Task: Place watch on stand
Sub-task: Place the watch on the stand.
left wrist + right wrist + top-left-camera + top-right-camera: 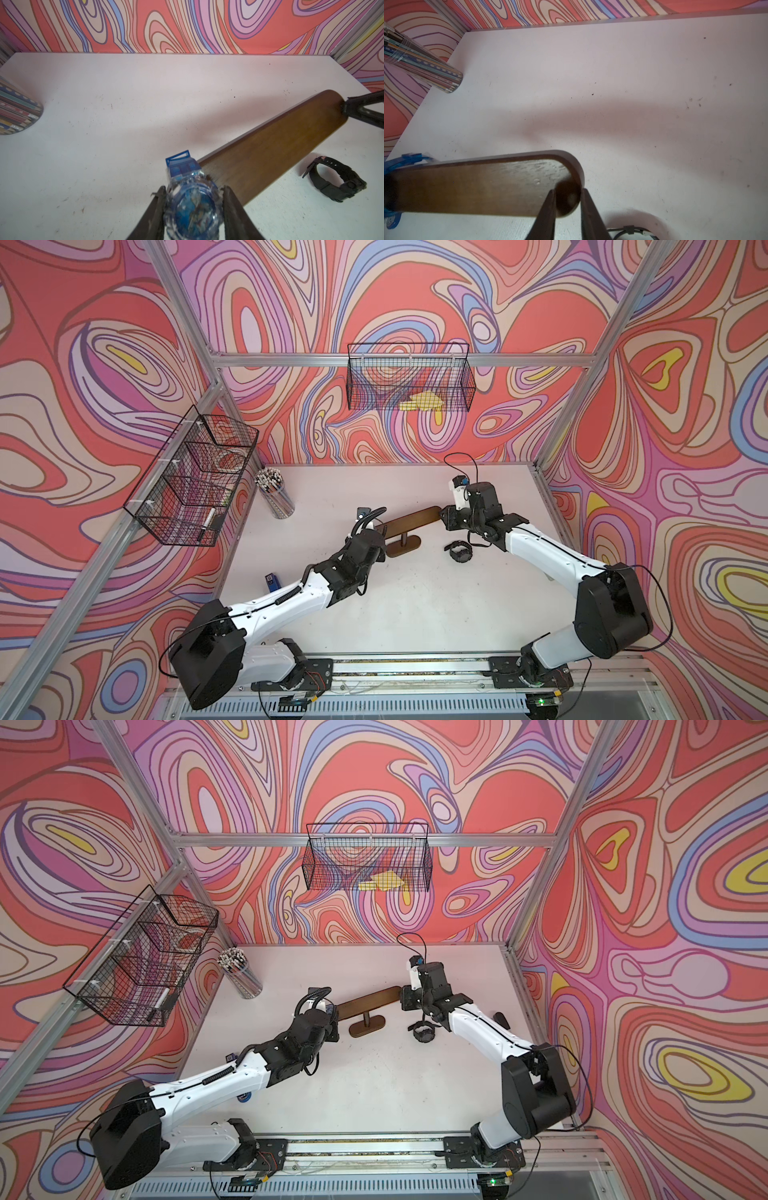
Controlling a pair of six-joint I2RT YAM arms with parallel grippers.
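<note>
Left claw (194, 190) is gripping the blue watch (192, 209) at one end of the stand (270, 149).
Its jaws are pressing the case from both sides; the strap is showing on both sides of the bar end. At the other end the right claw (568, 191) is part open at the bar, not yet gripping it. The stand is standing on the tabletop (124, 93), with a black watch (336, 178) lying beside it.

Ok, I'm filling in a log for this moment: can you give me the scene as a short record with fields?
stand: upright on table
left gripper: shut on blue watch at one end of the stand's bar
right gripper: part open at the bar's other end, not yet gripping
black watch: lying on table near stand's base, not held
pencil cup: far corner of table
</note>
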